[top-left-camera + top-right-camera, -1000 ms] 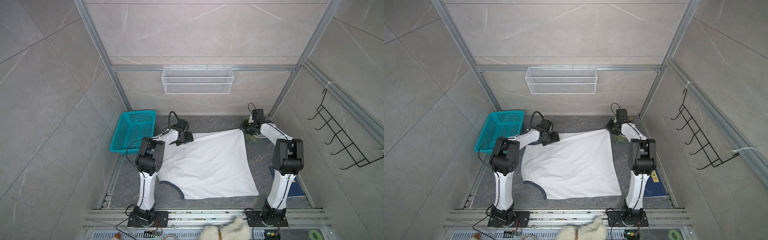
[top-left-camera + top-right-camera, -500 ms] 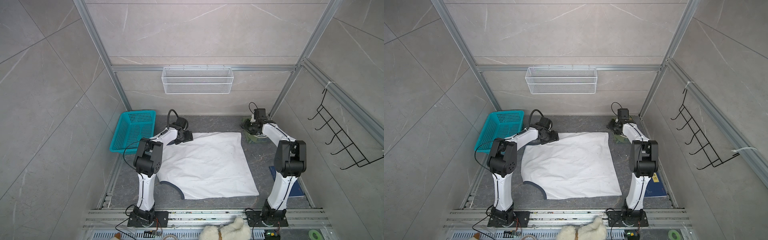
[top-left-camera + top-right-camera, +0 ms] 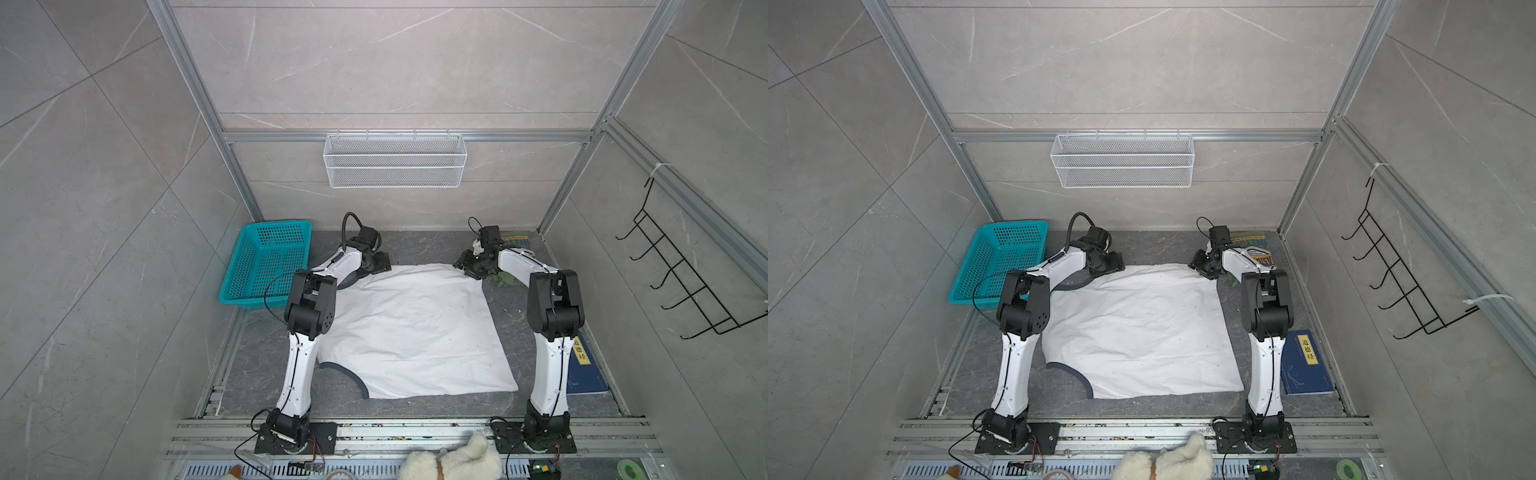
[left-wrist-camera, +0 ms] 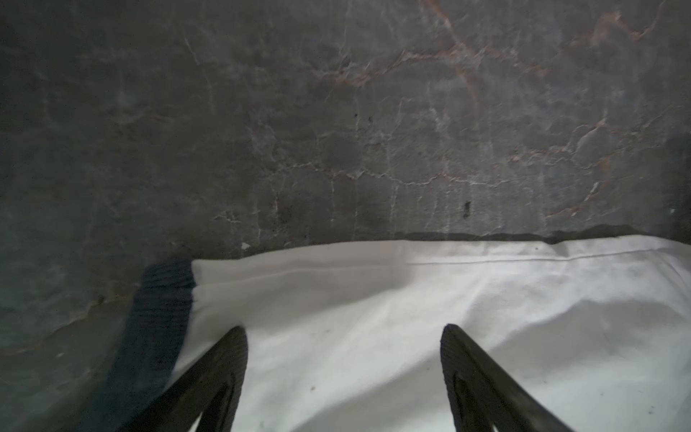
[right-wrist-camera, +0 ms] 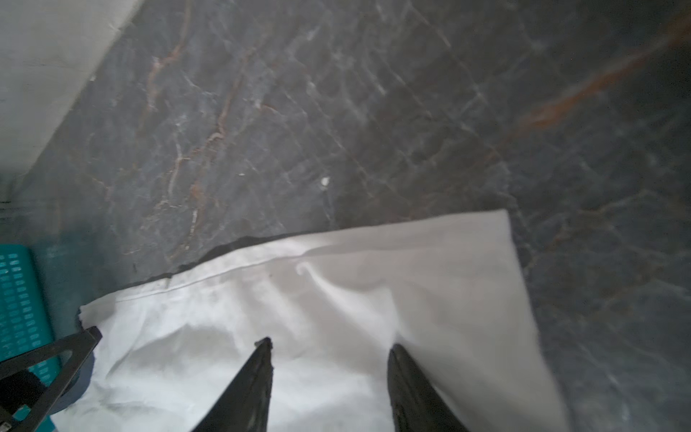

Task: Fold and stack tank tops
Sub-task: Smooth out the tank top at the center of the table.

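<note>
Presently, both arms are reached out to the far edge of the white tank top [image 3: 415, 328], which lies spread flat on the dark tabletop [image 3: 419, 245] between them, plain side up with no badge showing. The left claw [image 4: 344, 336] stands wide, with nothing between its fingers. White cloth lies directly under it, the navy trim [image 4: 157, 321] of an armhole is just off to one side of its tips, and bare tabletop begins just ahead. The right claw [image 5: 329, 348] is parted more narrowly and is also empty. It hovers over the opposite far corner, where the cloth shows a small twist and soft creases just ahead of its tips. In both top views each claw sits at one end of the same far edge, left [image 3: 380, 264] and right [image 3: 467, 268]. Judgement: this pairing suits either tensioning that edge flat or taking both corners together to bring the far edge over in a first fold. No fold is made yet. The olive green tank top [image 3: 1250, 241] lies bunched just behind the right claw, partly hidden by that arm and clear of the white one, probably parked until its turn. A teal basket [image 3: 270, 266] sits beside the left claw, outboard of it. Risk: pinching only the upper layer at either corner.
</note>
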You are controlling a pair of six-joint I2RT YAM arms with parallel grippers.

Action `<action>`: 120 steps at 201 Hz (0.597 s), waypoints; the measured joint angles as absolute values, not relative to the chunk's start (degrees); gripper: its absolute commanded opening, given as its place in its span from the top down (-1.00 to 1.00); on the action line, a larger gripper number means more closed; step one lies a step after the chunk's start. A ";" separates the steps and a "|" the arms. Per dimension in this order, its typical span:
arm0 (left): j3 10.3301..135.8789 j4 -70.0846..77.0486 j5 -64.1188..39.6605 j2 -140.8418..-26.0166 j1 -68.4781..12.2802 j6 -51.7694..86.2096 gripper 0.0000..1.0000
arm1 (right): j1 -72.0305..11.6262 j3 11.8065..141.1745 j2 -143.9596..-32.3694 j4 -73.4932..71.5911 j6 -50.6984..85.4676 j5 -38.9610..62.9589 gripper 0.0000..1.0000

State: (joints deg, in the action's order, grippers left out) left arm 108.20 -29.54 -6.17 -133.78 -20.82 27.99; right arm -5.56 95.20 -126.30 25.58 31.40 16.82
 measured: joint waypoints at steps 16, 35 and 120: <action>108.60 -29.19 -6.17 -134.19 -20.53 28.05 -0.67 | -4.86 94.94 -126.76 26.55 32.42 15.66 -0.06; 108.57 -28.60 -6.28 -134.30 -19.88 28.08 -0.67 | -3.92 94.04 -126.87 25.85 33.47 15.81 -0.06; 109.40 -26.33 -6.76 -135.24 -17.72 27.99 -0.67 | -2.98 104.05 -132.84 27.62 33.19 17.17 -0.06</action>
State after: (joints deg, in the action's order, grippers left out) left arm 109.40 -26.33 -6.76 -135.24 -17.72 27.99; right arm -2.98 104.05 -132.84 27.62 33.19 17.17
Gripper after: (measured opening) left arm 0.834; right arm 0.532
